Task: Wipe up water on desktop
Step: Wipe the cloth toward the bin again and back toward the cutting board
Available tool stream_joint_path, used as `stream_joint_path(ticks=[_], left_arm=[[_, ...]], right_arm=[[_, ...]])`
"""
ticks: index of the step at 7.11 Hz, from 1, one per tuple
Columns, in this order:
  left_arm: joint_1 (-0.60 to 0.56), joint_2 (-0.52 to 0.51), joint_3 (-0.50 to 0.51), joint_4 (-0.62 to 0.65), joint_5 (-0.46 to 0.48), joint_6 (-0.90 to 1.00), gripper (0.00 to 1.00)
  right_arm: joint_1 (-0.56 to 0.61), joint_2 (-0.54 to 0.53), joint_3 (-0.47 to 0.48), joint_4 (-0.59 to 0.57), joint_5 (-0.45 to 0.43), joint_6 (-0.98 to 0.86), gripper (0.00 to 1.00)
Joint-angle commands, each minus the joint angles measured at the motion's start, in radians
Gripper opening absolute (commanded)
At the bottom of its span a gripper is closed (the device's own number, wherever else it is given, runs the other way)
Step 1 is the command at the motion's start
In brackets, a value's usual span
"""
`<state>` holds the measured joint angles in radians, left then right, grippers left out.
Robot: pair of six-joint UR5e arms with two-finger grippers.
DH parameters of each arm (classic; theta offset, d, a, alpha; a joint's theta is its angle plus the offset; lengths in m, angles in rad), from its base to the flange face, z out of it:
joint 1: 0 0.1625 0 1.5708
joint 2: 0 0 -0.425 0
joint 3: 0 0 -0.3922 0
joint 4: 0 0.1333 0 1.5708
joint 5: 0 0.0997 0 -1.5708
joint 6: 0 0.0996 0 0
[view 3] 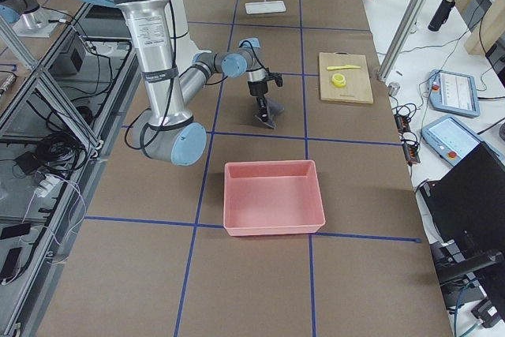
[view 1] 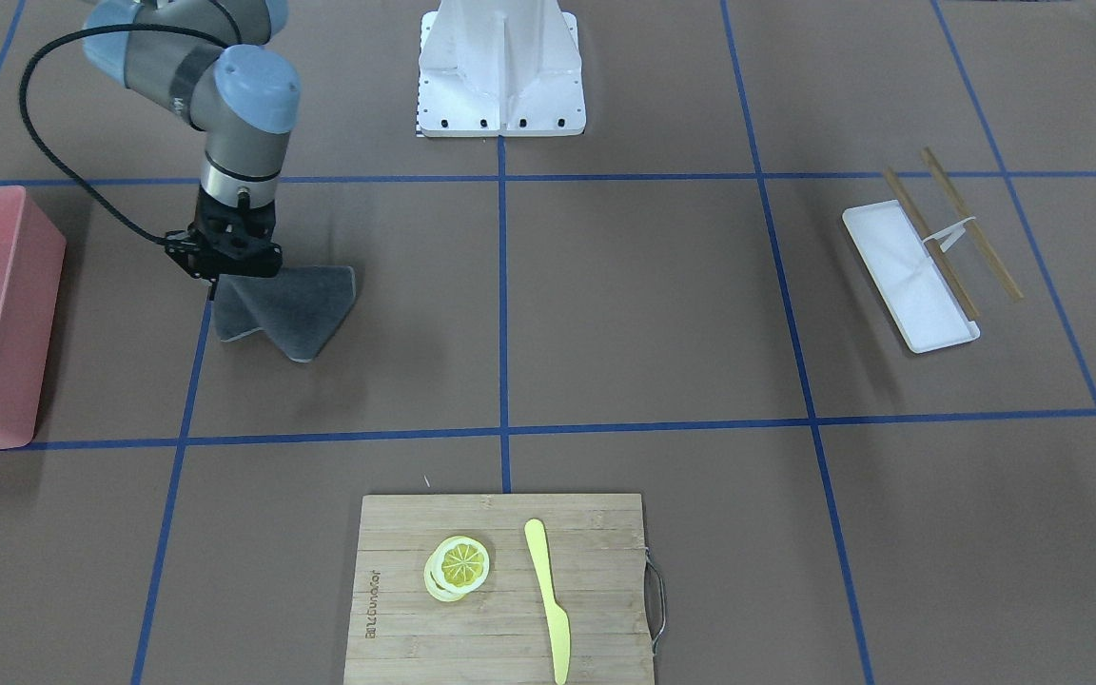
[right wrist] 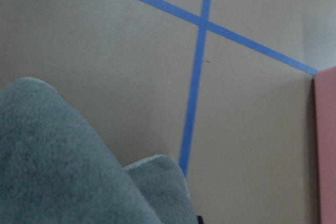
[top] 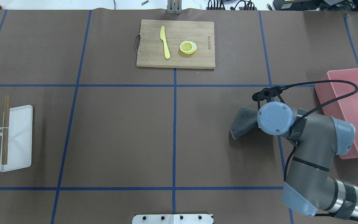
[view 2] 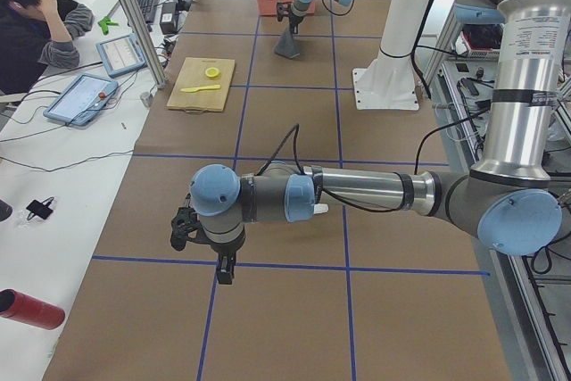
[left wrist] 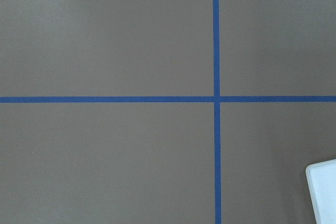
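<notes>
A grey cloth (view 1: pixel 286 304) hangs from my right gripper (view 1: pixel 225 271), which is shut on its top edge, and the cloth's lower folds rest on the brown desktop (view 1: pixel 643 304). From overhead the cloth (top: pixel 242 123) sticks out to the left of my right wrist, which hides the fingers. The right wrist view shows the cloth (right wrist: pixel 63 156) close up over a blue tape crossing. No water shows on the desktop in any view. My left gripper (view 2: pixel 223 272) hovers over a tape crossing at the table's other end; I cannot tell whether it is open or shut.
A pink bin (top: pixel 356 105) stands just beside the right arm. At the far edge lies a bamboo cutting board (top: pixel 151 59) with a lemon slice (top: pixel 187 47) and a yellow knife (top: pixel 165 42). A white tray (top: pixel 19 137) with chopsticks sits on the left. A person (view 2: pixel 36 24) sits beside the table.
</notes>
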<state>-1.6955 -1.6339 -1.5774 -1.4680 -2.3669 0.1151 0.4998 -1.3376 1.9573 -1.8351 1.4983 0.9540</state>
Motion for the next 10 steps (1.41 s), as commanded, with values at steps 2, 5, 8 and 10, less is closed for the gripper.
stream_joint_path(ticks=[2,5,8,10], left_arm=[[-0.001,0.0,0.005,-0.006,0.0,0.0,0.98],[-0.001,-0.001,0.007,-0.006,0.0,0.0,0.98],[0.0,0.0,0.004,-0.006,0.0,0.0,0.98],[-0.001,-0.001,0.002,-0.006,0.0,-0.002,0.98]], right_arm=[[0.059,-0.097,0.011,-0.003,-0.01,-0.098,0.0],[0.054,0.175,-0.18,-0.003,-0.003,-0.022,0.0],[0.019,0.433,-0.345,0.017,0.022,0.183,0.0],[-0.05,0.577,-0.485,0.153,0.017,0.402,0.0]])
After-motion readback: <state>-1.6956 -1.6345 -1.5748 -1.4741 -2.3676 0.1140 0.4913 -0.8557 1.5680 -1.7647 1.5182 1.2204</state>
